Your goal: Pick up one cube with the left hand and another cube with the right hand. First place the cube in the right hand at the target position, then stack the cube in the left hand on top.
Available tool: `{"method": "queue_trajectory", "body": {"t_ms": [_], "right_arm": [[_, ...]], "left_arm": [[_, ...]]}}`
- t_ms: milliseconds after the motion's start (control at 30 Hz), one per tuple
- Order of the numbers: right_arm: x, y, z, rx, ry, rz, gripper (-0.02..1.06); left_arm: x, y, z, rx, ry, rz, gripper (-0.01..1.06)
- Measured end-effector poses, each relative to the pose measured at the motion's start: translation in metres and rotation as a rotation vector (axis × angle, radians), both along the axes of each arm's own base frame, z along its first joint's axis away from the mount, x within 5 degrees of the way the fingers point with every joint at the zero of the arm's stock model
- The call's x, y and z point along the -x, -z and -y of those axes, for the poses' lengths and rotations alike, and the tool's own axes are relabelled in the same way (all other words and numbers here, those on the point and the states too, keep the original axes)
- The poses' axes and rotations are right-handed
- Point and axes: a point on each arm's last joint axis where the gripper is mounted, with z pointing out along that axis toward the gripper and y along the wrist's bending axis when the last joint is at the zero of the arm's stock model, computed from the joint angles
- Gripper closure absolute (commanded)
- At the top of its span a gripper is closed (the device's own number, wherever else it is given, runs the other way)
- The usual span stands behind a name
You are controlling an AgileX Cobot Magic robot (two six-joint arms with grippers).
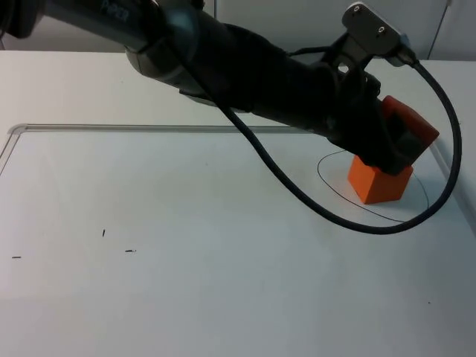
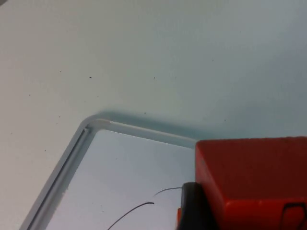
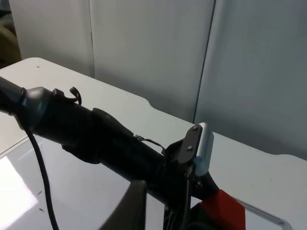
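An orange cube [image 1: 381, 183] sits on the table inside a thin pen-drawn circle [image 1: 329, 175], the target mark. My left gripper [image 1: 388, 149] reaches across from the upper left and is shut on a red-orange cube [image 1: 410, 123], held slightly tilted right above the lower cube. Whether the two cubes touch I cannot tell. In the left wrist view the held cube [image 2: 254, 179] sits against a black finger [image 2: 192, 206], with the pen line [image 2: 132, 210] beneath. My right gripper [image 3: 128, 210] hangs raised to the side, facing the left arm and a corner of the held cube [image 3: 223, 210].
A white mat with a raised border [image 1: 149, 128] covers the table; its corner [image 2: 96, 123] lies just beyond the cubes. The left arm's cable [image 1: 297, 190] loops low in front of the stack. The grey partition wall [image 3: 144, 48] stands behind.
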Motion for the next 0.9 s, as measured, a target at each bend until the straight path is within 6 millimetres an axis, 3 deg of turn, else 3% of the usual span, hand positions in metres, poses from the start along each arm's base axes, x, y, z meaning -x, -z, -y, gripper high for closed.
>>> {"method": "queue_trajectory", "body": {"t_ms": [900], "right_arm": [[0.0, -0.001, 0.0, -0.005, -0.001, 0.009, 0.1]], "left_arm": [[-0.005, 0.01, 0.0, -0.005, 0.01, 0.007, 1.02]]}}
